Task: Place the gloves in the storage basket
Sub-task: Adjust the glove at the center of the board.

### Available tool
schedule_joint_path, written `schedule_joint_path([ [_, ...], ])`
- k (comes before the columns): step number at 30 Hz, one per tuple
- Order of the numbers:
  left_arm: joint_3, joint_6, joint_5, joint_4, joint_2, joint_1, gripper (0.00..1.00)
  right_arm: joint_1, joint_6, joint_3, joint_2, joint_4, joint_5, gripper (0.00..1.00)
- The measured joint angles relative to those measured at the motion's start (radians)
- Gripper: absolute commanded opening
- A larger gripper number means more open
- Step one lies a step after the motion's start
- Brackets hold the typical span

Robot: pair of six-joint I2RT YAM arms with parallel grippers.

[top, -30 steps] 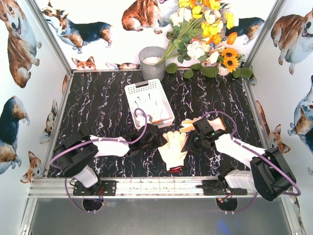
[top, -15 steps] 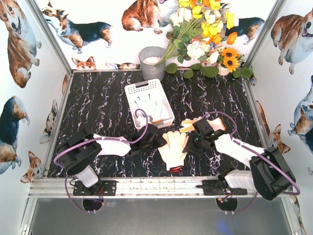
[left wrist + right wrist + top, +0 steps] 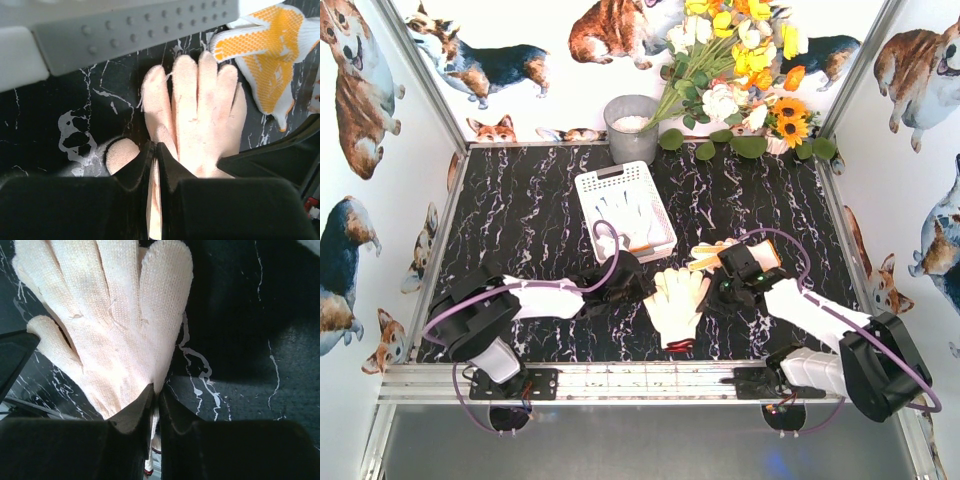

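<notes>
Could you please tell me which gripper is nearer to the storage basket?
Left. The left gripper sits just beside the storage basket; the right gripper is farther right, across the cream glove.

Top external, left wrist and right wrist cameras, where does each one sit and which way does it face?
Top external: fixed above and behind the bases, looking down on the black marbled table, white latticed plastic basket and cream knitted glove; the left arm and right arm show.
Left wrist: rides the left arm, looking along its left fingers, shut on the glove's edge.
Right wrist: rides the right arm, looking along its right fingers, shut on the opposite edge.
Shared: both wrist views show that one glove.
</notes>
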Motion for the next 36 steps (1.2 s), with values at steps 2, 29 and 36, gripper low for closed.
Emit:
schedule_joint_path([
  [2, 0.0, 0.0, -0.001, -0.005, -0.016, 0.0, 0.0, 0.0, 0.002, -0.001, -0.01, -0.001, 0.0, 0.08],
  [29, -0.059, -0.001, -0.042, -0.104, -0.205, 0.0, 0.0, 0.0, -0.004, -0.012, -0.055, 0.002, -0.061, 0.06],
  [36, -0.089, -0.01, -0.042, -0.113, -0.228, 0.0, 0.0, 0.0, -0.032, -0.012, -0.055, 0.004, -0.079, 0.06],
])
